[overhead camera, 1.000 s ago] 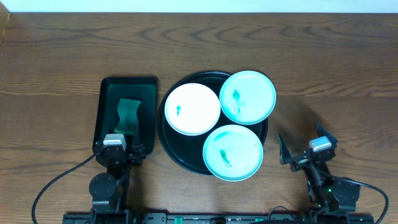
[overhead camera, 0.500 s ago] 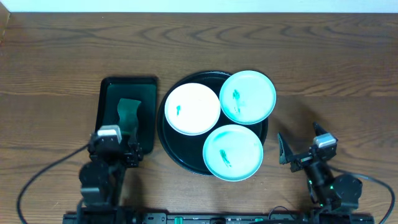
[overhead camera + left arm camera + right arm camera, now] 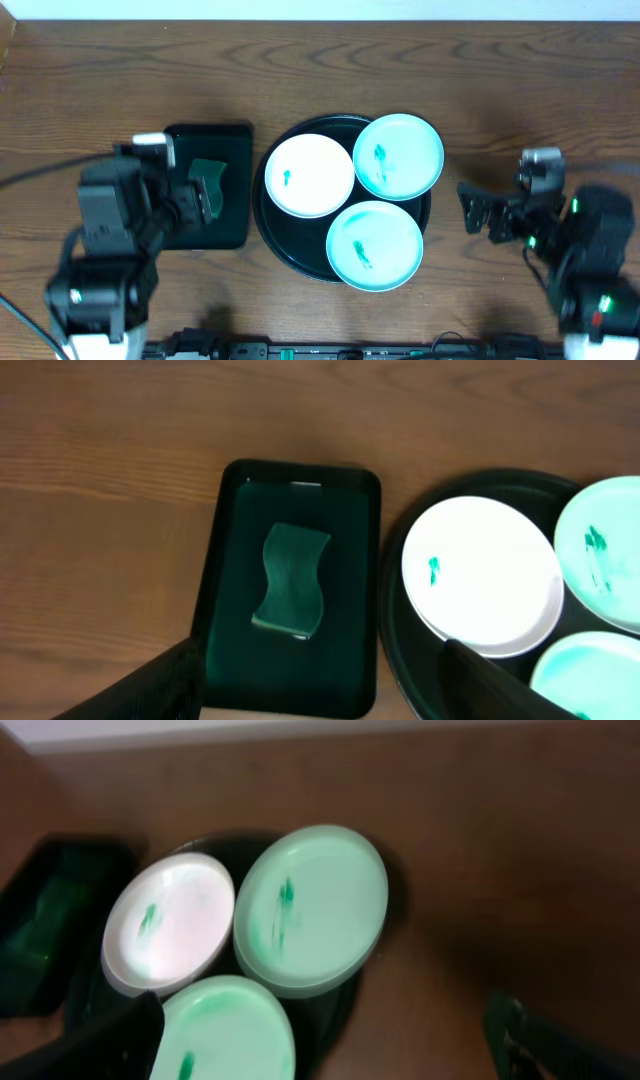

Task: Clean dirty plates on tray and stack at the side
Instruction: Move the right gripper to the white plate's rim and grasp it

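While the left gripper [image 3: 322, 656] and right gripper [image 3: 325, 1018] gape wide and empty, the plates [image 3: 309, 175] lie between them. All three sit on the tray [image 3: 284, 236]

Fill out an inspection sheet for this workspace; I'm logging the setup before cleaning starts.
Surface: brown wooden table.
Job's things: white plate, far mint plate and near mint plate on the round black tray, each smeared green.
Clutter: green sponge in a rectangular dark tray.
Grippers: left gripper open over that tray; right gripper open beside the round tray; both empty.
Cables: black cable at left.
Surroundings: pale strip along the far edge.
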Controlling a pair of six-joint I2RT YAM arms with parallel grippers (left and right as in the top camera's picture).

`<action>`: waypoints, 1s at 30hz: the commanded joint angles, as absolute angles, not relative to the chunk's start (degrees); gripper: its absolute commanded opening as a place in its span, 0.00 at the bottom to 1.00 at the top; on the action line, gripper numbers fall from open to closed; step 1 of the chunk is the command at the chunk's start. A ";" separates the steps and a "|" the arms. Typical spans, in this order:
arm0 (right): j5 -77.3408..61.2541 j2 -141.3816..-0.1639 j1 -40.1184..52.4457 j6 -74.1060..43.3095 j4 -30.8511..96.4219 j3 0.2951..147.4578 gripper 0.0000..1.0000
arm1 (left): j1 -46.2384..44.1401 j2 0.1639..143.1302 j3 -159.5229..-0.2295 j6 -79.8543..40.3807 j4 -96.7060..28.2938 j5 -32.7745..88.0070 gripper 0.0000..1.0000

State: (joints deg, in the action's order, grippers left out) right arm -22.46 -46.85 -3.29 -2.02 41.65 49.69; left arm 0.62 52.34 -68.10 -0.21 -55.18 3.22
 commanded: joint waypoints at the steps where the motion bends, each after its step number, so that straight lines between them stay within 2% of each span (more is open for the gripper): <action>1: -22.94 -58.11 -2.98 -1.13 49.76 61.28 0.99 | 0.45 58.85 -77.32 -0.62 -59.88 6.83 0.75; 4: -22.96 -68.29 -2.98 4.56 57.58 70.78 0.99 | 0.45 65.01 -82.24 -0.67 -65.23 10.35 0.74; 7: -23.59 -74.39 -2.98 5.89 58.43 75.07 0.99 | 0.45 68.88 -82.63 -0.67 -67.96 10.55 0.75; 11: -32.58 -78.41 -2.98 2.63 58.61 75.24 0.99 | 0.45 72.58 -82.63 -0.80 -68.99 10.70 0.75; 17: -35.62 -83.90 -1.91 2.20 59.35 75.24 0.99 | 0.45 77.97 -82.61 -0.91 -68.95 11.38 0.75; 22: -33.91 -90.80 4.51 1.98 60.99 76.79 0.99 | 1.58 82.24 -82.61 -0.89 -68.99 11.35 0.75; 27: -31.35 -101.38 15.00 -3.84 61.95 84.16 0.99 | 6.35 86.80 -82.63 -0.91 -67.37 11.07 0.75; 28: -31.35 -102.85 16.16 -5.43 61.65 85.17 0.96 | 7.05 87.24 -82.63 -0.91 -67.16 11.07 0.74; 29: -31.33 -104.16 17.23 -7.01 61.04 85.91 0.85 | 7.77 87.66 -82.63 -0.91 -66.87 11.05 0.74; 30: -31.05 -105.32 18.22 -8.75 60.23 86.46 0.68 | 8.32 87.90 -82.61 -0.91 -66.76 10.94 0.74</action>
